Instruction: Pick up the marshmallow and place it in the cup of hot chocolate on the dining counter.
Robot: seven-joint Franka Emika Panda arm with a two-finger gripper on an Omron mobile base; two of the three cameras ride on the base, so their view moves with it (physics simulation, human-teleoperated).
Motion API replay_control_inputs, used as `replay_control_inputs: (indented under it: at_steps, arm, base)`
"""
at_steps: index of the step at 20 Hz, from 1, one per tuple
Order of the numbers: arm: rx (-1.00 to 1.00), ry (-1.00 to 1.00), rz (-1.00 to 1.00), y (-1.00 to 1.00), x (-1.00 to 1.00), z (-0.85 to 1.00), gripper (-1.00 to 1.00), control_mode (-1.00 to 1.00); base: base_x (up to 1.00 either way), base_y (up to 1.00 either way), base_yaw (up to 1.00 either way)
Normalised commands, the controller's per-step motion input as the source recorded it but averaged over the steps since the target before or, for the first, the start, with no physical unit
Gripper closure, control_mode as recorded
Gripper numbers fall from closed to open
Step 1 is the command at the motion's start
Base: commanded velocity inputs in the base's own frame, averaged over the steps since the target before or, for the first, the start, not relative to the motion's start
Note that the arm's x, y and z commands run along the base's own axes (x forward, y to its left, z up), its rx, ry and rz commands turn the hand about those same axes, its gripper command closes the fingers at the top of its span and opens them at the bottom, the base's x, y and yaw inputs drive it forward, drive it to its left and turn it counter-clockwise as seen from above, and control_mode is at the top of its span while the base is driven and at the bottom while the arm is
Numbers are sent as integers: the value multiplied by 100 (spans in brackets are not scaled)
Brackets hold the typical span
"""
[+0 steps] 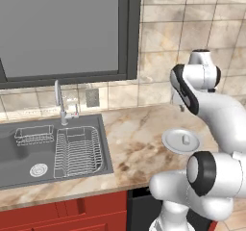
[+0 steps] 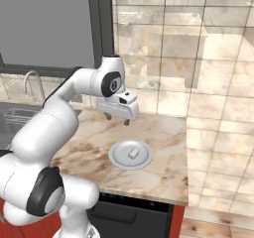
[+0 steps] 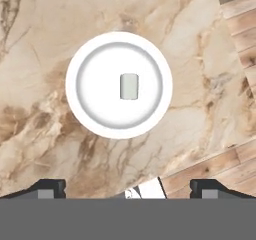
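The tool [image 2: 117,118] hangs open above the counter [image 2: 163,133]; below it, a marshmallow [image 2: 133,153] lies on a plate [image 2: 119,157].

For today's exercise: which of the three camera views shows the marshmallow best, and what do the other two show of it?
The hand view: it looks straight down on the marshmallow, lying centred on the white plate. The right base view shows it as a small white lump on the plate. In the left base view it is a tiny speck.

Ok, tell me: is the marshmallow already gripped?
No: the marshmallow lies alone in the middle of the plate, with the open gripper above it.
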Motion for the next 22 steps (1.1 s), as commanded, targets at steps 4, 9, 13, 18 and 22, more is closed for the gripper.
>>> replay_control_inputs:
  at_steps: [4,9,13,18,22]
  arm:
    - [0,7,-1,-31,9,-53,-100,-100]
    - [0,6,-1,-28,9,-63,-100,-100]
    - [0,3,-2,-10,26,-58,-100,-100]
    - [0,3,-1,0,30,-42,-100,-100]
    - [0,0,-1,0,22,-39,-100,-100]
  base:
    - [0,0,0]
    - [0,0,0]
    - [0,0,0]
    - [0,0,0]
    - [0,0,0]
